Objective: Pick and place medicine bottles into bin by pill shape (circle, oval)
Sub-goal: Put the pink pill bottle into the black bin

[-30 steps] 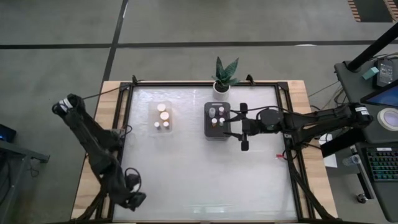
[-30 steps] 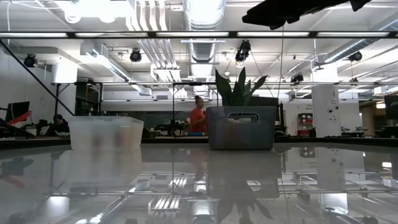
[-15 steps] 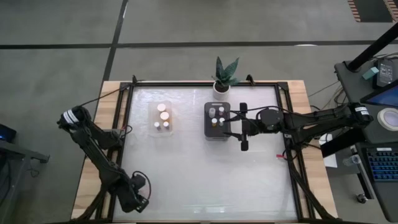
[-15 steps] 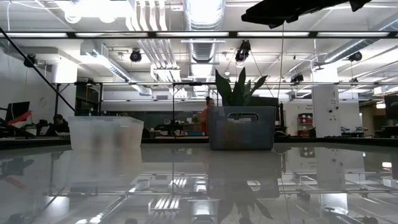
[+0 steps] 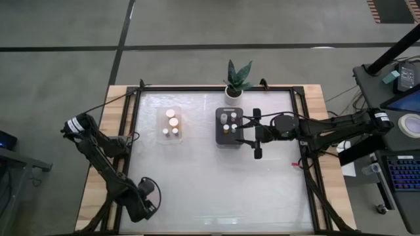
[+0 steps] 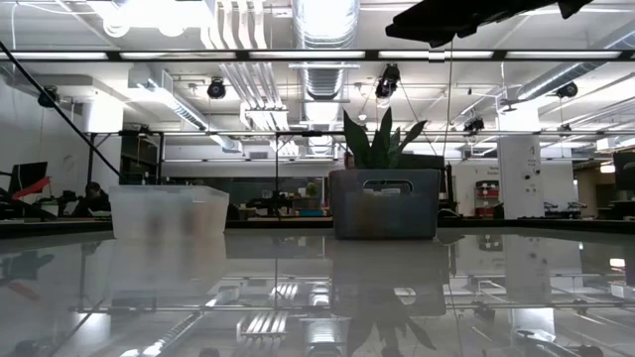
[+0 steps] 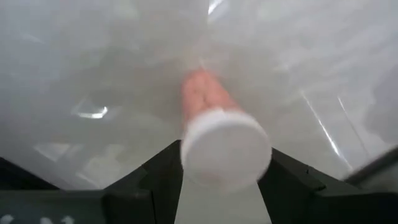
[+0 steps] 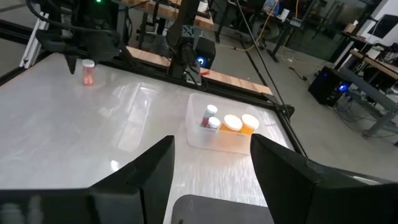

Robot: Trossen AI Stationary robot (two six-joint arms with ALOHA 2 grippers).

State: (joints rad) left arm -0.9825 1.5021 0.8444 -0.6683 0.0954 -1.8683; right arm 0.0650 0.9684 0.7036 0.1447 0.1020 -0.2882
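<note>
A pinkish medicine bottle (image 7: pixel 214 115) with a white cap (image 7: pixel 225 152) stands upright on the table near its front left corner; it also shows in the right wrist view (image 8: pixel 87 72). My left gripper (image 5: pixel 146 198) is right above it, open, pointing down, with one finger (image 7: pixel 155 177) on either side of the cap. The gripper hides the bottle in the high view. My right gripper (image 5: pixel 244 133) is open and empty, level, high above the right wall of the grey bin (image 5: pixel 228 128).
A clear bin (image 5: pixel 172 123) left of the middle holds several bottles, two of them orange. The grey bin holds several more. A potted plant (image 5: pixel 236 80) stands at the far edge. The two bins also show in the low view: the clear one (image 6: pixel 169 211) and the grey one (image 6: pixel 385 203).
My left gripper has gone down and a little toward the table's far edge, away from the front left corner, and the arm's elbow has swung with it. My right arm has kept still.
</note>
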